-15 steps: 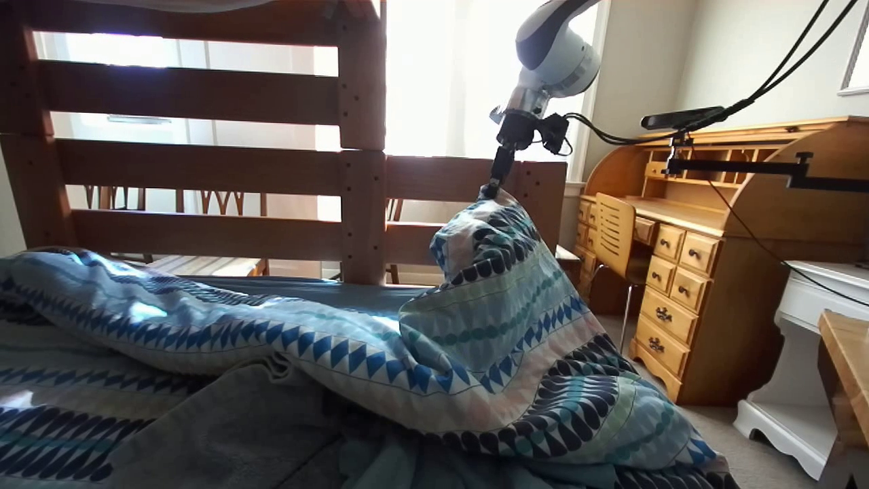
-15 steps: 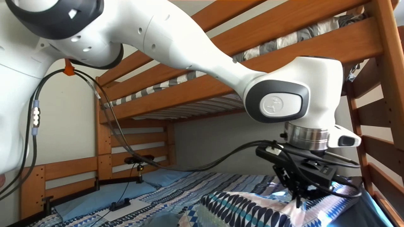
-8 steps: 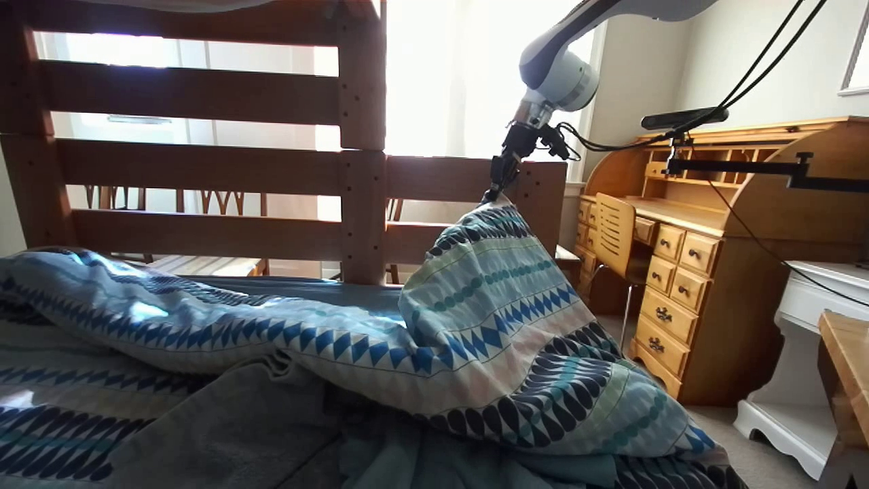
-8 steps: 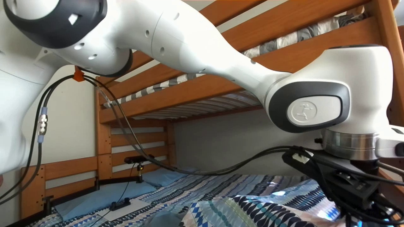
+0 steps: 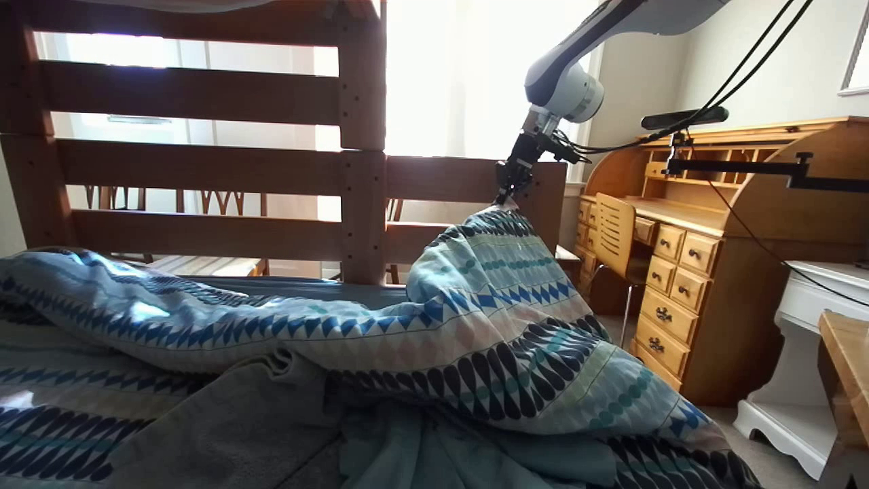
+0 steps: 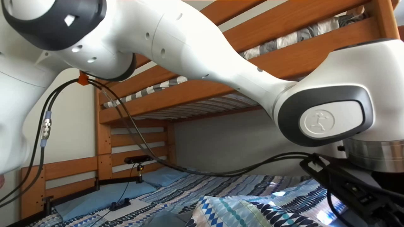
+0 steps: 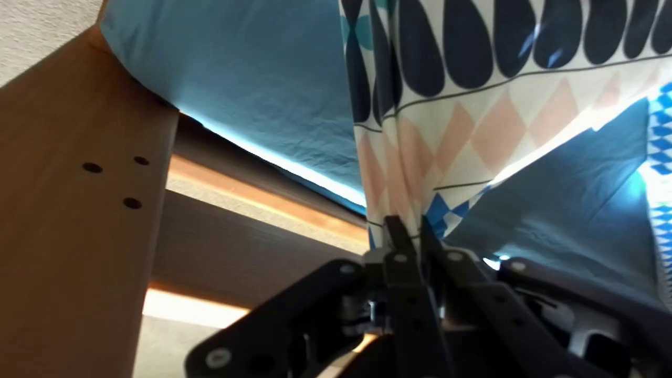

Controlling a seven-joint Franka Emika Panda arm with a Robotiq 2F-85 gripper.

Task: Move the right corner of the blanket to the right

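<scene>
The blanket [image 5: 380, 339], with blue, teal, white and navy zigzag bands, lies rumpled across the bed in both exterior views [image 6: 233, 211]. Its right corner [image 5: 506, 255] is lifted into a tall peak. My gripper [image 5: 504, 198] is at the top of that peak, near the bed's end rail. In the wrist view my gripper [image 7: 410, 226] is shut on the corner [image 7: 446, 136]; gathered cloth with pink diamonds and blue triangles runs between its fingers. In an exterior view the gripper body [image 6: 366, 198] is at the lower right, its fingertips out of view.
A wooden bed end [image 5: 204, 166] stands behind the gripper; its post [image 7: 79, 210] is close in the wrist view. A blue sheet [image 7: 236, 79] covers the mattress. Grey-green cloth [image 5: 231, 421] lies under the blanket. The upper bunk [image 6: 176, 101] is overhead. A desk [image 5: 760, 305] stands beyond.
The gripper has moved slightly right and down in an exterior view, and right and closer in the exterior view beside the arm, tilting. The held corner came along, its folds stretching smoother.
</scene>
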